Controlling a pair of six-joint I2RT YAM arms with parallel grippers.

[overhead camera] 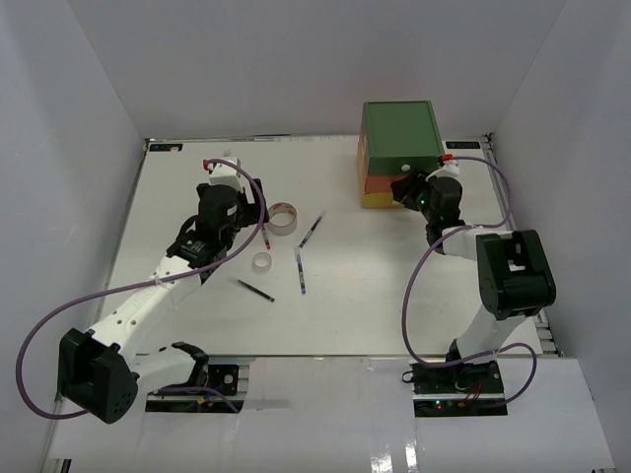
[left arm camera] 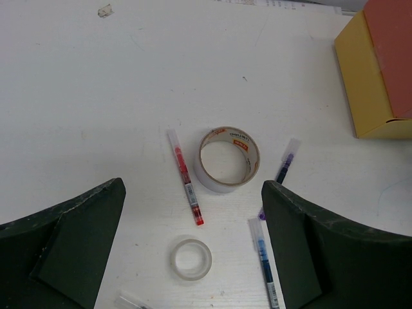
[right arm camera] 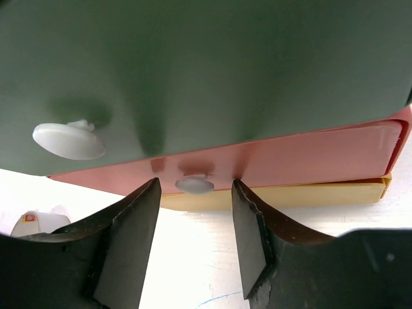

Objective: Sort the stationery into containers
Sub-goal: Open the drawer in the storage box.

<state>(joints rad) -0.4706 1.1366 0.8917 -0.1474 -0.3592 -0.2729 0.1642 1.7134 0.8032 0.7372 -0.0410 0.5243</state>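
Left arm point(overhead camera: 148, 296): stretches from its base at the near left corner diagonally forward and to the right, with the long white link held high and the elbow well raised.
Left wrist: tipped so that the fingers point forward and downward.
Left end effector point(left arm camera: 191, 190): jaws spread wide, nothing between the pads.
Left fingers point(left arm camera: 77, 244): dark and broad, one at each lower corner of the wrist view.
Right arm point(overhead camera: 513, 271): bent at the elbow, the black upper link standing over its base and the forearm reaching forward and to the left.
Right end effector point(right arm camera: 194, 193): held nearly level, jaws parted by a moderate gap, clamping nothing.
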